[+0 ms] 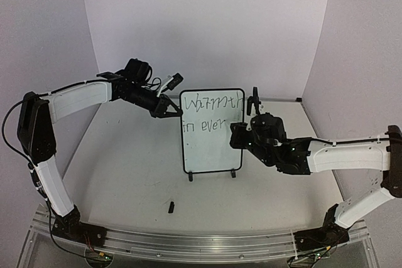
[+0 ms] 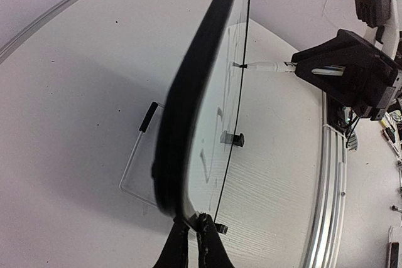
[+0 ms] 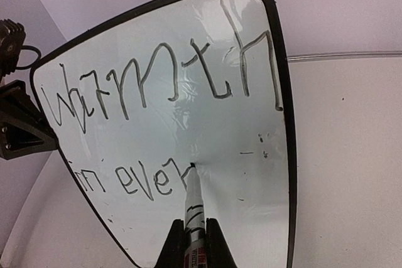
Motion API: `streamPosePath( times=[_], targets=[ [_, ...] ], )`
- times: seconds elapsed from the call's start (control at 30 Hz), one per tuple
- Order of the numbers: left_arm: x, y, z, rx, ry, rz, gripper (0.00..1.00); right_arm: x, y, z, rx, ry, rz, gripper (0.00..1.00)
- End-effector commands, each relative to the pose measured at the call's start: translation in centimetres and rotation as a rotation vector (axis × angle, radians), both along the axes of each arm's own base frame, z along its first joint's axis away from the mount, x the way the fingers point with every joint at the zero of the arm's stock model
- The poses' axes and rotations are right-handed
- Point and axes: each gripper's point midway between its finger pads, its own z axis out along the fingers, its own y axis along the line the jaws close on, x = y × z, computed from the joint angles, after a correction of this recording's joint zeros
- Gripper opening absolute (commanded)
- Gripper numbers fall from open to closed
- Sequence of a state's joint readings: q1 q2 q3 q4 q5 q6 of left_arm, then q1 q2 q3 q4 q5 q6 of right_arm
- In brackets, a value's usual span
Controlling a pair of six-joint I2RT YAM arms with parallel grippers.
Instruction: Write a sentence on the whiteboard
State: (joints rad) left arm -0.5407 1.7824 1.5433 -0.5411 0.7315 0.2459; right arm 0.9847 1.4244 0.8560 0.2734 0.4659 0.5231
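Note:
The whiteboard (image 1: 210, 152) stands upright on its two black feet mid-table. The sentence (image 1: 211, 101) reads "Warmth" on the top line and "in ever" on the second; the right wrist view shows the lettering (image 3: 163, 83) close up. My left gripper (image 1: 171, 112) is shut on the board's upper left frame edge (image 2: 182, 123), fingertips pinching the frame (image 2: 191, 225). My right gripper (image 1: 242, 131) is shut on a white marker (image 3: 193, 200), whose tip touches the board just after "ever". The marker (image 2: 265, 66) also shows in the left wrist view, meeting the board face.
A small black marker cap (image 1: 171, 206) lies on the table in front of the board. A metal rail (image 1: 188, 243) runs along the near edge. Flat white walls close in the back and sides.

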Motion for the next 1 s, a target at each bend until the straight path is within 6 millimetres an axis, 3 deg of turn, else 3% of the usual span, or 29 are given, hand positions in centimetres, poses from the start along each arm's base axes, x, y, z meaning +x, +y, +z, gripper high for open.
streamPosePath(
  times=[0.0,0.6,0.97],
  targets=[
    [-0.5,0.7,-0.3,0.047,-0.04,-0.005,0.0,1.0,-0.2,2.0,0.018,-0.047,-0.046,0.0],
    [-0.5,0.8,0.0,0.046,-0.045,-0.002,0.0,0.0,-2.1,-1.6,-0.002,0.044,-0.085,0.0],
    [-0.5,0.8,0.0,0.045,-0.047,-0.002,0.0,-0.6,-2.1,1.3,0.047,-0.015,-0.037,0.0]
  ],
)
